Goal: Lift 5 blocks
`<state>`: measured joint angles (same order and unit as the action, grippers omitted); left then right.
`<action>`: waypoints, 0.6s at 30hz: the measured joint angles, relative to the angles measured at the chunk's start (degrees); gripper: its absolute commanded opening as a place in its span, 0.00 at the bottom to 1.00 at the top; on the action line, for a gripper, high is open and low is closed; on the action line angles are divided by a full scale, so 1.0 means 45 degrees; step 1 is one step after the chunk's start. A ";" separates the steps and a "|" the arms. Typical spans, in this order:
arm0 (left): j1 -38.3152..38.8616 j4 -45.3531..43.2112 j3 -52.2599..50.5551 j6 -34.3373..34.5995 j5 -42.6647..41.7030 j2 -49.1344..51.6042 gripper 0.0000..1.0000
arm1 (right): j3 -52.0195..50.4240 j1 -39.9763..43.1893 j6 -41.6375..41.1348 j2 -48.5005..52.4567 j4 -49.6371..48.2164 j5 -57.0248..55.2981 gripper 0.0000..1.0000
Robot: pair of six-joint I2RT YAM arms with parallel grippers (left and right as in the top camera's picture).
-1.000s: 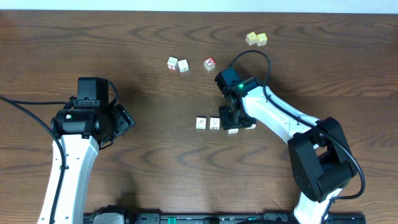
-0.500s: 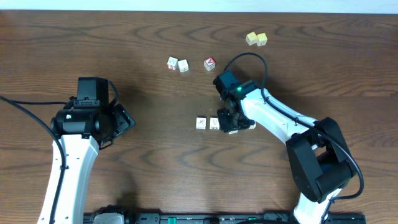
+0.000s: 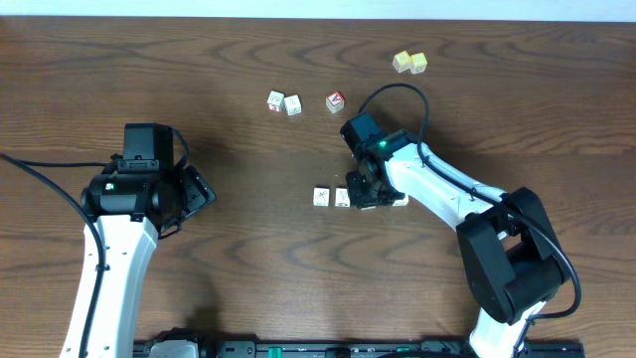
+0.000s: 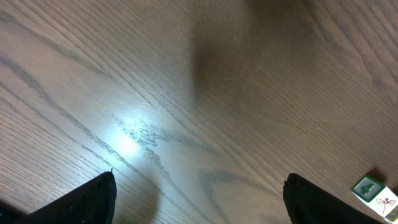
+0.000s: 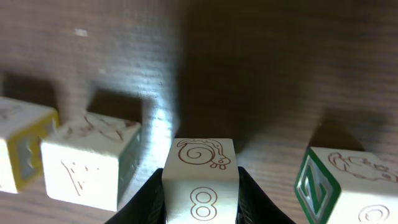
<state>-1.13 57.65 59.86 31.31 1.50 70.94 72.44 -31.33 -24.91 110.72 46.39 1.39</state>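
Overhead, a dark wood-grain table [image 3: 248, 268] fills nearly everything, with a pale strip [image 3: 318, 8] along its far edge. Over bare wood, the left gripper [image 4: 199, 205] hangs with its jaws spread wide and empty. At mid-table the right gripper [image 3: 370, 194] presses its fingers against both sides of a whitish block [image 5: 200, 183] marked 8. Neighbouring blocks [image 3: 322, 197] stand just beside it, and another pair of blocks [image 3: 275, 100] lies farther back.

red-faced cube [image 3: 335, 100]: you'll see it alone on the table [image 3: 248, 278], far side, near the middle.
pale yellow cubes [image 3: 417, 64]: you'll see two, touching, at the far right.
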 measured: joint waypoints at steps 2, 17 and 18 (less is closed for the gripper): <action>0.0000 0.0000 0.0000 0.0000 0.0000 0.0000 0.86 | 0.0000 0.0000 -0.0272 0.0000 -0.0087 -0.0005 0.24; 0.0000 0.0000 0.0000 0.0000 0.0000 0.0000 0.86 | 0.0000 0.0000 -0.1511 0.0000 0.0199 0.0029 0.24; 0.0000 0.0000 0.0000 0.0000 0.0000 0.0000 0.86 | 0.0000 0.0000 -0.1579 0.0000 0.0209 0.0034 0.24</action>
<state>-1.13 57.65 59.86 31.31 1.50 70.94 72.44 -31.33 -32.01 110.72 47.33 1.54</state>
